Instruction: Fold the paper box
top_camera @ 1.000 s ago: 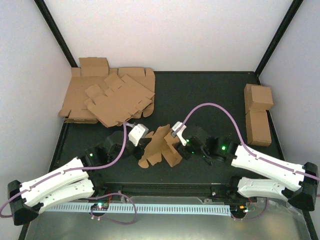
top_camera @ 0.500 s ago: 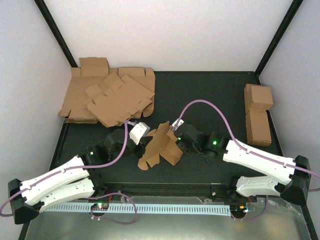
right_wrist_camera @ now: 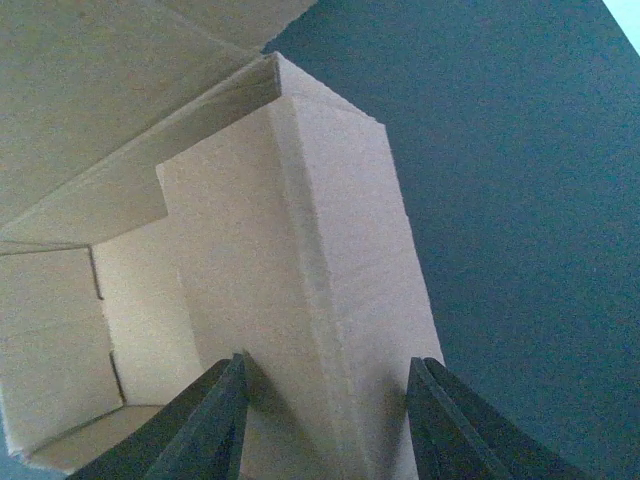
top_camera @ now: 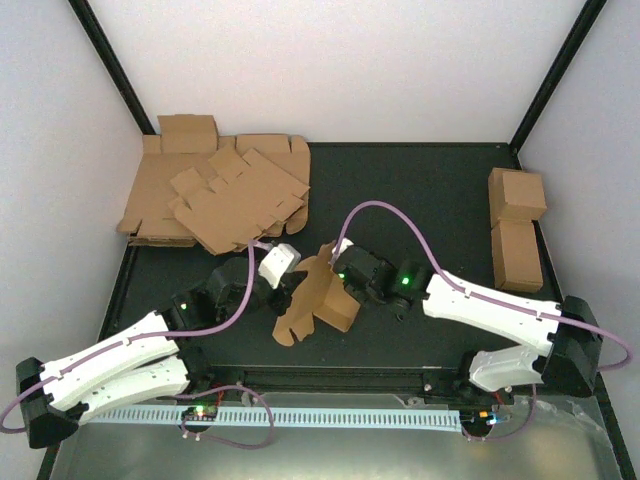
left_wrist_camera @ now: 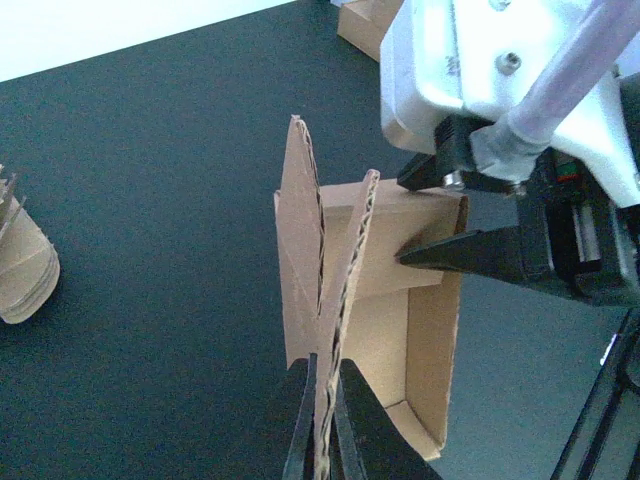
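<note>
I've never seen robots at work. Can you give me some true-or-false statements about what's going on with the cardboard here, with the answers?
1. The left gripper pinches a flap of the paper box. True.
2. The right gripper hangs over bare table, far from the box. False: its fingers stand either side of one box wall.
3. Two closed cartons sit at the table's right edge. True.
4. The flat blanks lie at the near right corner. False: they lie at the far left.
5. The paper box lies completely flat. False: some walls already stand up.
</note>
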